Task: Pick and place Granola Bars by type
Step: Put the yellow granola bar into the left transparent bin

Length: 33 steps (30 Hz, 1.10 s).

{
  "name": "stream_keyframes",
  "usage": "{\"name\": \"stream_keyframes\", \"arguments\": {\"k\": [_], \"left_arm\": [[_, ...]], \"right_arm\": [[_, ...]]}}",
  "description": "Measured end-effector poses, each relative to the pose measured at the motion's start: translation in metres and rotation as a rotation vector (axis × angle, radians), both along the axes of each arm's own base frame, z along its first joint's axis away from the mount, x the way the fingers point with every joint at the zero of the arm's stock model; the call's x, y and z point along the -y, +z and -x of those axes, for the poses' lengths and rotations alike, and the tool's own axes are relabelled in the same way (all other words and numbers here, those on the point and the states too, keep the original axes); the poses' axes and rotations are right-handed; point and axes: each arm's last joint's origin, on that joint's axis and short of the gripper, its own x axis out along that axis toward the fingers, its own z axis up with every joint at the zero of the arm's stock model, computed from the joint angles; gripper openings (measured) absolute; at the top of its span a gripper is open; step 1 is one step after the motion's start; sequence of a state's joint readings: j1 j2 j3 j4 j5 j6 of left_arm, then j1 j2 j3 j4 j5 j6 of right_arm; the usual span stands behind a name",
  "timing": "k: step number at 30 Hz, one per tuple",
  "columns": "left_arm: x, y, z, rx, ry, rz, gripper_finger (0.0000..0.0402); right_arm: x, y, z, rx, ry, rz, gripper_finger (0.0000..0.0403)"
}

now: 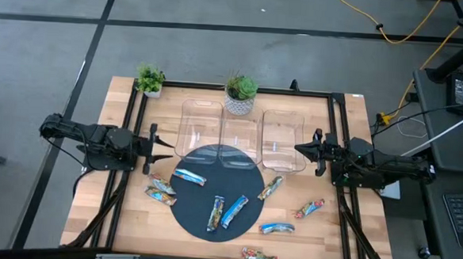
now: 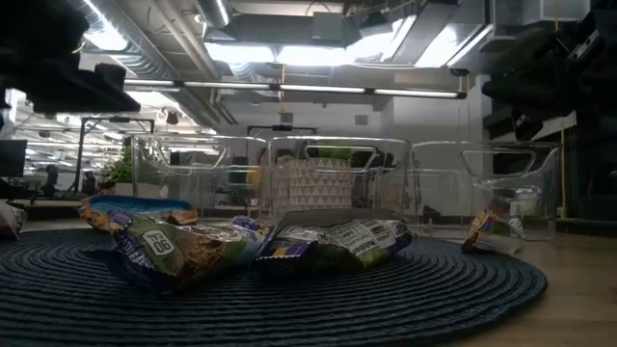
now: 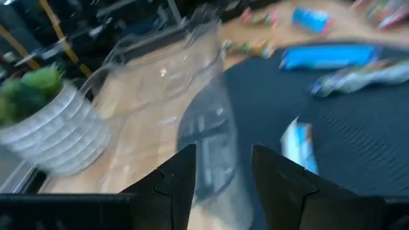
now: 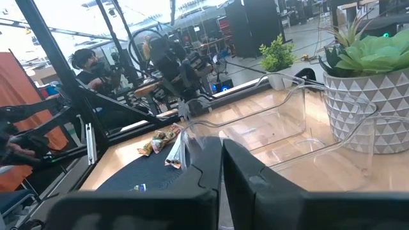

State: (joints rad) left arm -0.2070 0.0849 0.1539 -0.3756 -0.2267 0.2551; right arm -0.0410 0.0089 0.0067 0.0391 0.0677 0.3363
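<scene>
Big wooden table [image 1: 131,219] with a dark round mat [image 1: 202,164] in the middle. Three clear bins [image 1: 239,134] in a row at the back edge of the mat, all empty. Two small potted plants [image 1: 240,93] behind the bins.

Nine Granola Bars [image 1: 229,211] lying loose, none sorted yet. Four on the mat, two light blue and two green. Two just off the mat by the left arm. Three more on bare wood nearer the right arm and the front edge.

Could go wrong: two bars [image 1: 215,213] lying side by side and touching, so easy to grab both or push one away. Shiny wrappers, likely slippery, so might slide out of a pinch. Bins close together, so a bar could drop in the wrong one.

Left gripper [image 1: 165,147] beside the left bin, up off the table, jaws partly apart, nothing between them, touching nothing.

Right gripper [image 1: 300,149] just beside the right bin, jaws squeezed tight together, holding nothing
</scene>
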Motion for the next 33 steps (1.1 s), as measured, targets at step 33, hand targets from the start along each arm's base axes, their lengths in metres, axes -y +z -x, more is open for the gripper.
{"name": "stream_keyframes", "arguments": {"k": [33], "left_arm": [[-0.003,0.055,0.000,0.602,0.115,0.702,0.0143]], "right_arm": [[0.000,0.000,0.000,0.000,0.000,0.004,0.0019]]}}
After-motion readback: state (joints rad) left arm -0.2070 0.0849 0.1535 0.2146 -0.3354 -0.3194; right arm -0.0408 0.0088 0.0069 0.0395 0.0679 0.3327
